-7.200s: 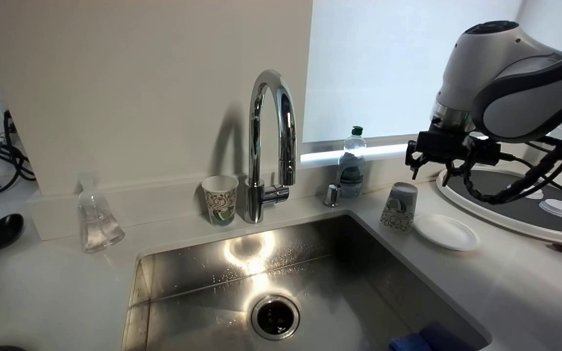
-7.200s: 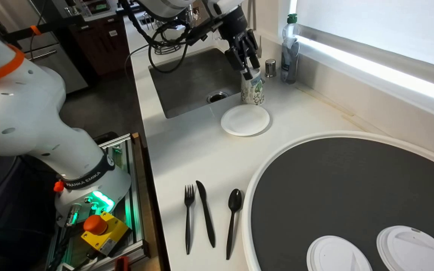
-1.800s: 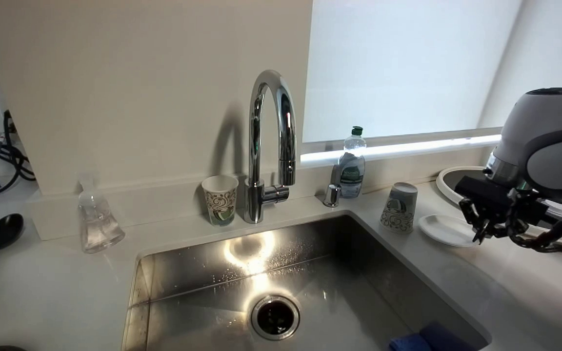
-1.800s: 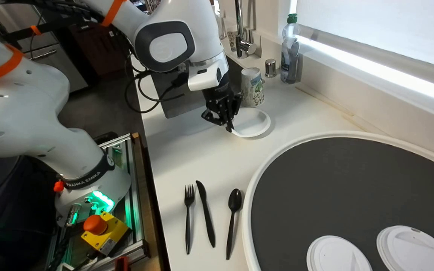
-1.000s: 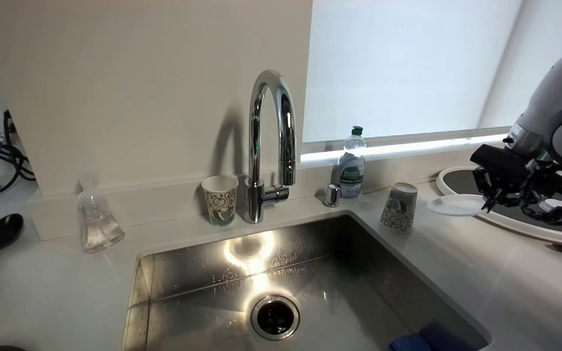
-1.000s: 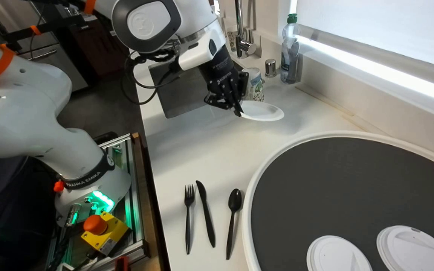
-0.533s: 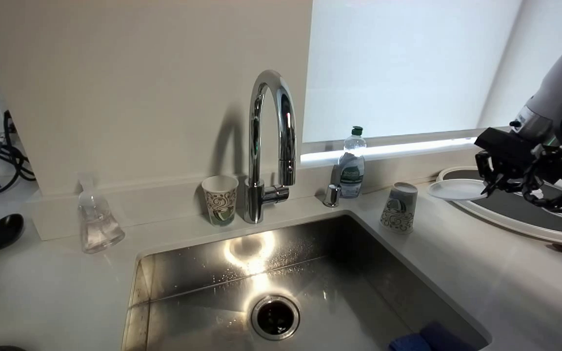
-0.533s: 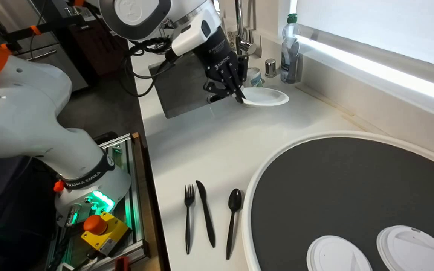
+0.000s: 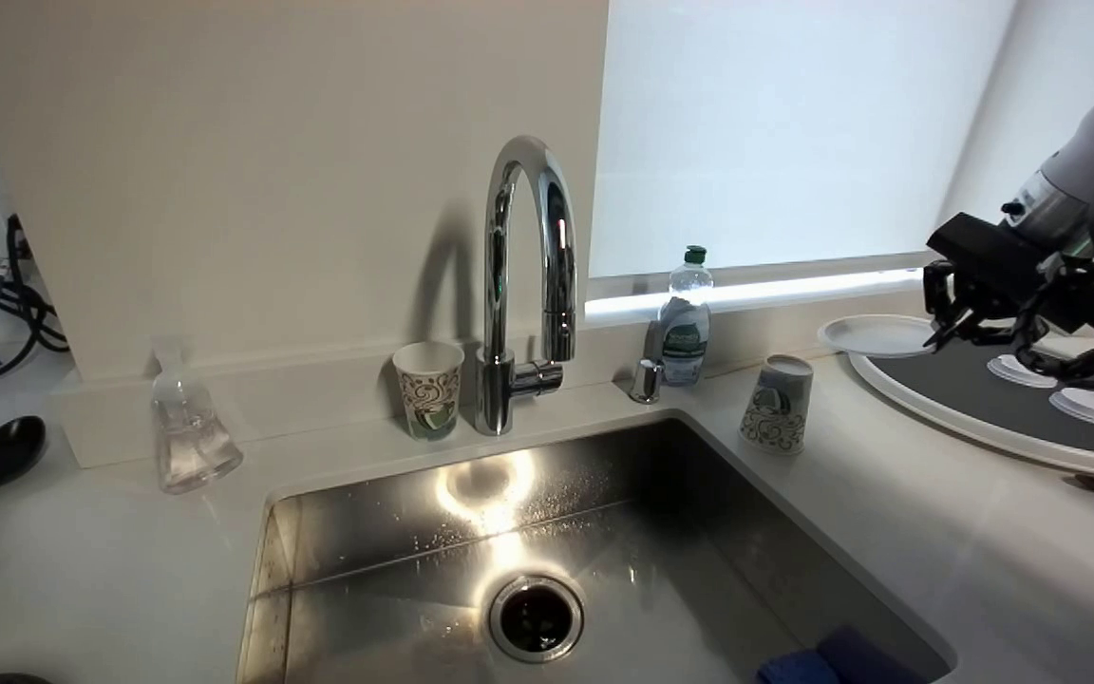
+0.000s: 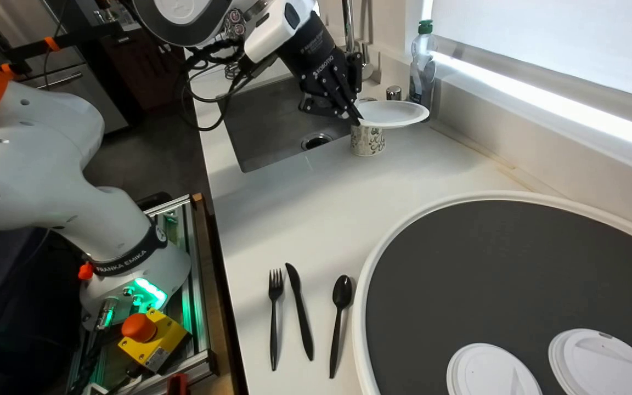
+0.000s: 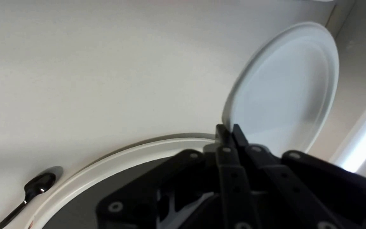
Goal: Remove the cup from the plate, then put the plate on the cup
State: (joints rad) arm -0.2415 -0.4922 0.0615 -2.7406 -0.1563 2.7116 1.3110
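Observation:
The plate (image 9: 875,335), a small white saucer, hangs above the counter, nearly level. My gripper (image 10: 357,119) is shut on its near edge; in the wrist view the rim runs between the fingertips of the gripper (image 11: 229,129). The cup (image 9: 777,404) stands upside down on the counter by the sink's corner, grey at the top with a printed pattern below. In an exterior view the plate is higher than the cup and apart from it. From another angle the plate (image 10: 395,113) hides the upper part of the cup (image 10: 368,141).
A sink (image 9: 547,532) lies beside the cup, with a tall faucet (image 9: 499,285) and an upright patterned paper cup (image 9: 430,389) behind it. A soap bottle (image 10: 423,71) and a metal cap (image 10: 394,93) stand near the wall. Cutlery (image 10: 300,312) lies beside a large round grey tray (image 10: 513,263).
Open over the cup several seconds ago, the gripper has since shut on the plate's rim. The plate has risen off the counter and keeps rising. The cup stands where it was.

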